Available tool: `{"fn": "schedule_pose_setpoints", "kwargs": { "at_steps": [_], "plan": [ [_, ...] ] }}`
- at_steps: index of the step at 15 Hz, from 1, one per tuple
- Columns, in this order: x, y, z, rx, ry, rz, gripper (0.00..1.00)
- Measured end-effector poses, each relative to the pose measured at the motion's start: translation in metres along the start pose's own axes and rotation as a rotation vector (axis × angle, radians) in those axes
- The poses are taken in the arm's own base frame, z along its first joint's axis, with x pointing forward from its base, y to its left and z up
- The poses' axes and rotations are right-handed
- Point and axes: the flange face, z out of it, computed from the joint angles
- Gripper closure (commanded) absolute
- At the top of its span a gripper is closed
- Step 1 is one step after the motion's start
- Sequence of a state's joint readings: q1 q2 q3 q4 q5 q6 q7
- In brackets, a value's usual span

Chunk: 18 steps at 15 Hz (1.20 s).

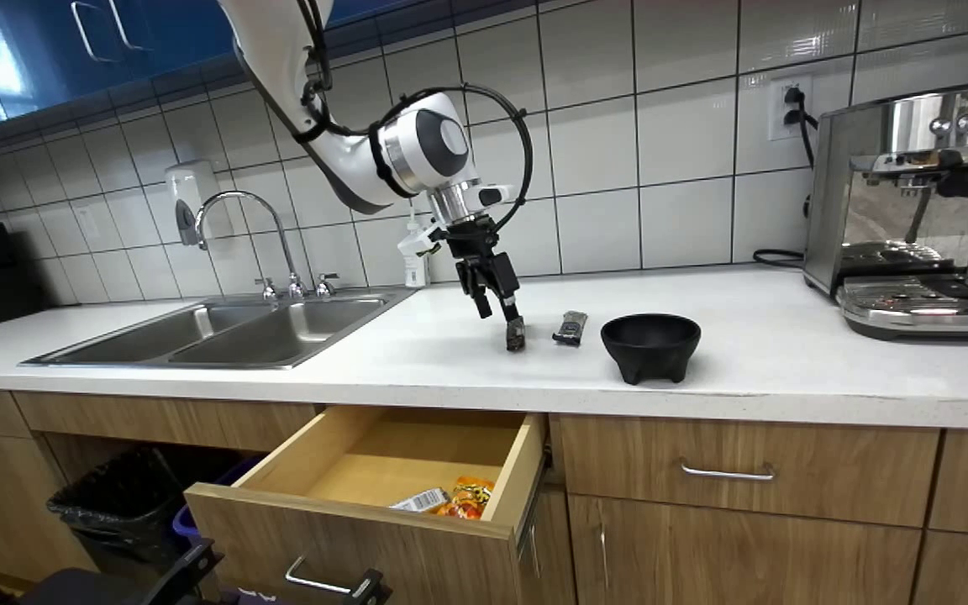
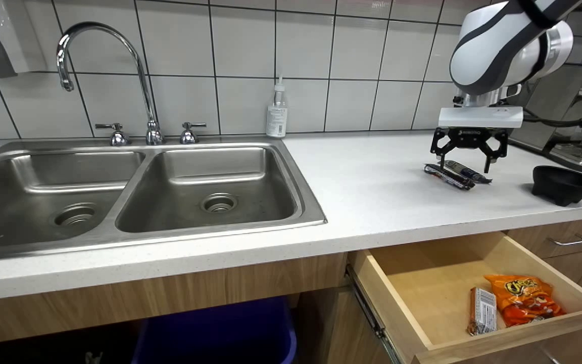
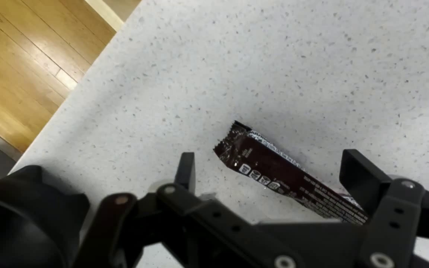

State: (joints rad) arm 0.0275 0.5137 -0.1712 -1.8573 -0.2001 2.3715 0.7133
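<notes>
Although the jaws are spread wide apart above the desk [image 1: 753,328], nothing is gripped by them. A bar [image 3: 289,176] is seen lying just below, set back from the front edge of the desk and slanted across the gap between the jaws. If it is to be picked up well, the jaws should first be turned, so that the bar can be pinched across its thin way and not along its length. They should be brought down slowly over its middle and closed softly, since it looks thinly wrapped and may crumple or slip. Care is needed on the side away from the sink [image 2: 311,210]: the other bar [image 1: 570,328] is placed near there, and only a strip of bare desk is left between the two. Farther that way, and closer to the front edge, the bowl [image 1: 650,340] should not be bumped.

Some things are hard to see. One end of the bar is hidden behind the jaws in the wrist view, and the other bar is nearly all covered there. The bowl is cut off in that view too. The jaws are held a short way above the desk, but whether the bar is touched by them cannot be told. Most of the bar's small print cannot be read.
</notes>
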Motion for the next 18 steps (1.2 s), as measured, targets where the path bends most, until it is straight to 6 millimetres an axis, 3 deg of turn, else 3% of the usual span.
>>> {"fn": "schedule_pose_setpoints", "kwargs": {
  "at_steps": [13, 18],
  "plan": [
    [0.047, -0.006, 0.018, 0.029, 0.007, -0.179, 0.0],
    [0.052, -0.008, 0.025, 0.021, 0.003, -0.25, 0.0]
  ]
}}
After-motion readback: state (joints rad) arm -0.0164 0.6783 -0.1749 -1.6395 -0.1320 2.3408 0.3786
